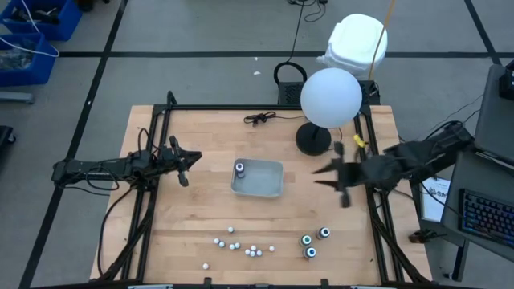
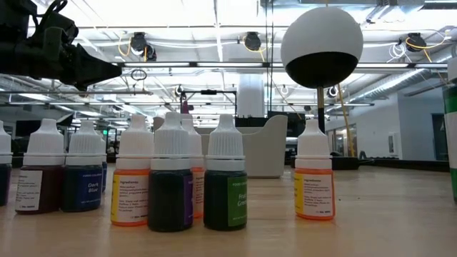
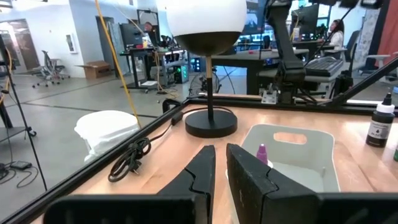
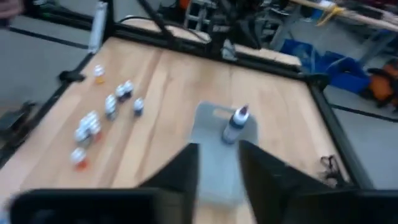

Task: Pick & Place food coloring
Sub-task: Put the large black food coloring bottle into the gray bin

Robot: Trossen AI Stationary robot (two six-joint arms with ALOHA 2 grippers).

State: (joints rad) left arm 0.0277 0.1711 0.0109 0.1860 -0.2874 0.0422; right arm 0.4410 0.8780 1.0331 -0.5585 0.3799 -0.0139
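Now, from above, you see the grey tray (image 1: 265, 183) at the middle of the table, with one dark bottle (image 1: 239, 168) standing upright in its left corner on the lamp's side. Your left gripper (image 1: 186, 163) hangs off the tray's left side, well apart from it. Your right gripper (image 1: 317, 177) hangs off the tray's right side, nearer to it, its fingers spread and holding nothing. Three more dark bottles (image 1: 312, 241) stand together past the tray's right front corner, and the tiny white-capped bottles (image 1: 241, 245) lie scattered in front of the tray. The round lamp (image 1: 330, 96) stands behind the tray, to its right.

At table height, you look along a row of the tiny bottles (image 2: 171, 178), all upright, with orange, green and dark labels. The tray is partly hidden behind them.

From the left wrist, the left gripper's fingers (image 3: 202, 171) are almost pressed together, with only a thin slit between them and nothing in it. The tray sits just beyond them, the purple-tipped bottle inside it.

From the right wrist, the fingers (image 4: 183, 168) stand apart with the tray showing between them, the bottle upright inside, untouched.
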